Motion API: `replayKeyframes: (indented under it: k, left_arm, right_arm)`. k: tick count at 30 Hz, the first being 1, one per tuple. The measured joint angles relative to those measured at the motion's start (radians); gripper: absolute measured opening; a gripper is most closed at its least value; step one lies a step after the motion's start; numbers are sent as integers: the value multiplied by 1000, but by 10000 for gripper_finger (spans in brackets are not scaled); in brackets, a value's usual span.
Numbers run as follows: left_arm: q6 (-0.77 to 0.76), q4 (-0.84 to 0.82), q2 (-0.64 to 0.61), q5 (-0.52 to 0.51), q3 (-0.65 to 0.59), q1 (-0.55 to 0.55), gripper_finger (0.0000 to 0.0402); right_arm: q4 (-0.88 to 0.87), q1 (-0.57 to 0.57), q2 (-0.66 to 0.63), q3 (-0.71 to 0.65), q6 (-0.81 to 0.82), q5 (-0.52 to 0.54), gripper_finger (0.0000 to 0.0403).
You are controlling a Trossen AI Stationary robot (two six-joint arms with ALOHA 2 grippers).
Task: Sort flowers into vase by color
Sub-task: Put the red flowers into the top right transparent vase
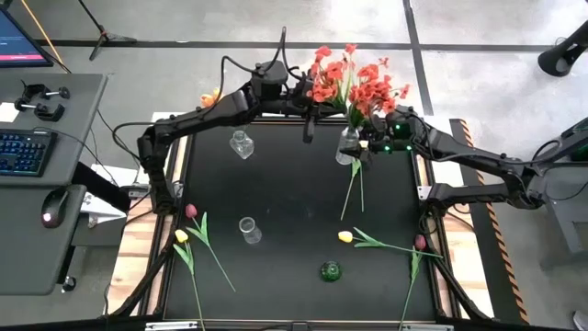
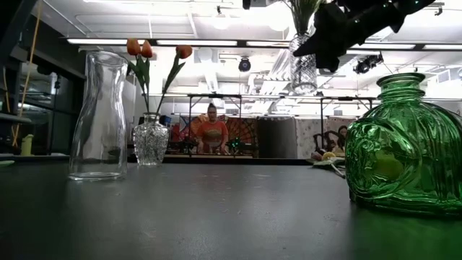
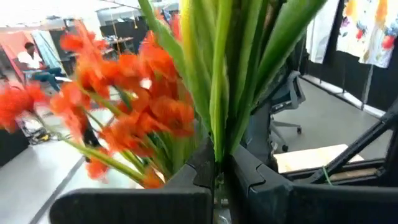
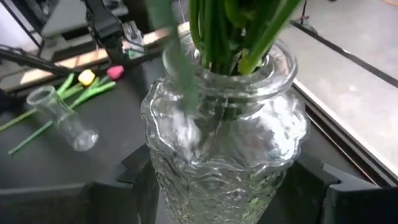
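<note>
A grey concrete floor (image 1: pixel 230 23) surrounds the black table (image 1: pixel 285 198); long fluorescent ceiling lights (image 2: pixel 216 42) glow above a grey side desk (image 1: pixel 41 198).

— Anything readable on my screens? Labels, brands, numbers?

— No, I find nothing I can read. From overhead I see a dark monitor with a red glow (image 1: pixel 20 41) and a black keyboard with blue-lit keys (image 1: pixel 23 152), both well off from the left arm's pincer, but no letter on either can be told.

— The glassware?

— The embossed clear glass vase (image 4: pixel 227 140), which sits between the right pincer's fingers, carries only a moulded pattern. The ribbed green glass bottle (image 2: pixel 406 148) shows ribs, no lettering.

— The room behind?

— Printed cloth hangs there; no words legible.
</note>
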Motion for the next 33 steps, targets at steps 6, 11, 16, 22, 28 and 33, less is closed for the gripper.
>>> replayKeyframes:
  k: [6,11,16,22,28,33]
  left_arm:
    - [-6,10,-34,2,0,14,0]
    - [1,-40,-29,3,0,21,0]
    - [-1,-55,-28,7,0,18,0]
    - [-20,-23,-34,8,-1,12,0]
    - [-68,40,-93,80,2,14,0]
    - [-104,-40,-88,159,-2,15,0]
  right_arm:
    - [-17,0,0,2,-17,31,222]
    - [-17,0,0,2,-17,31,222]
    - [-16,0,0,2,-17,31,222]
    - [-14,0,0,2,-18,36,222]
    - [-13,-3,0,2,-21,42,222]
    - [-5,-3,0,2,-21,46,222]
